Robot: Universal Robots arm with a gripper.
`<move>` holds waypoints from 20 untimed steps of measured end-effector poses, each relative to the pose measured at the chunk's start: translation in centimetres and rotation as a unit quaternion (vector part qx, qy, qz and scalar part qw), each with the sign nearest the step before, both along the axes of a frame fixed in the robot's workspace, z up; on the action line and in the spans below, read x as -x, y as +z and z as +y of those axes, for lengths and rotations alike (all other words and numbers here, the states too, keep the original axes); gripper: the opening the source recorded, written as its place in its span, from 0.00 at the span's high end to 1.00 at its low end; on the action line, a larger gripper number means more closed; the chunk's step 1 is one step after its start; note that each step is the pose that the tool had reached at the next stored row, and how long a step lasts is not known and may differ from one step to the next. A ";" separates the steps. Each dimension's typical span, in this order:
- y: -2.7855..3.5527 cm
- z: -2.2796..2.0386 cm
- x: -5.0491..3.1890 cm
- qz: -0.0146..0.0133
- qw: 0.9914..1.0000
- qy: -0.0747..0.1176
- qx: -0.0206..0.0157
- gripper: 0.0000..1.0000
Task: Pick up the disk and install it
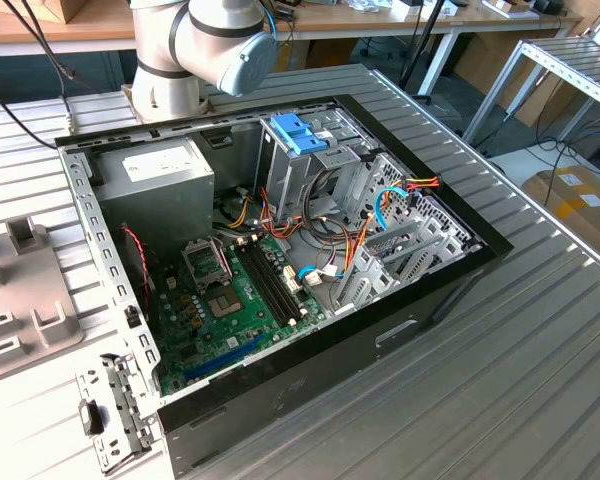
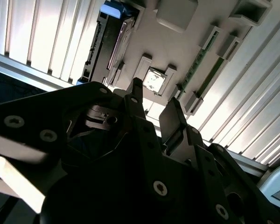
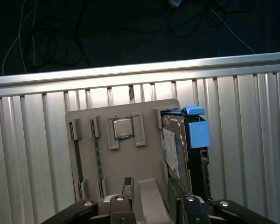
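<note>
The disk [image 3: 176, 150] stands on its edge in a slot at one side of a grey holder tray [image 3: 144, 158]. It is a dark flat drive in a black carrier with a blue end tab [image 3: 197, 132]. In the second wrist view the disk [image 2: 107, 44] lies beyond my dark fingers [image 2: 134, 100]. My gripper [image 2: 154, 109] hovers over the tray, open, with nothing between its fingers. It is apart from the disk and sits over the tray's middle [image 3: 150, 192].
The open computer case [image 1: 485, 240] lies on the ribbed metal table, with a motherboard [image 1: 230, 295], a grey power-supply box [image 1: 165, 175] and a drive cage topped by a light-blue latch block [image 1: 298, 133]. The tray [image 1: 20, 290] also holds a processor [image 3: 122, 127] and memory sticks.
</note>
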State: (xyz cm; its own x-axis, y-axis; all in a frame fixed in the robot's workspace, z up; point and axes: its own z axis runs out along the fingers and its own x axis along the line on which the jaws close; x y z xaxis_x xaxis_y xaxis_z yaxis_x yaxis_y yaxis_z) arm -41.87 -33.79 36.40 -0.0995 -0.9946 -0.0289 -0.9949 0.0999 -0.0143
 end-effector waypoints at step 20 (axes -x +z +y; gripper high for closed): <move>-0.90 0.06 0.25 0.000 1.000 0.000 0.000 0.58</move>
State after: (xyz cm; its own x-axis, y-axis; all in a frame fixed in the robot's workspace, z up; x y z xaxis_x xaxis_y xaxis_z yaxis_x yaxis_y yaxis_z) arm -42.12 -33.74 35.51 -0.0995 -0.9946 -0.0289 -0.9949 0.0999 -0.0143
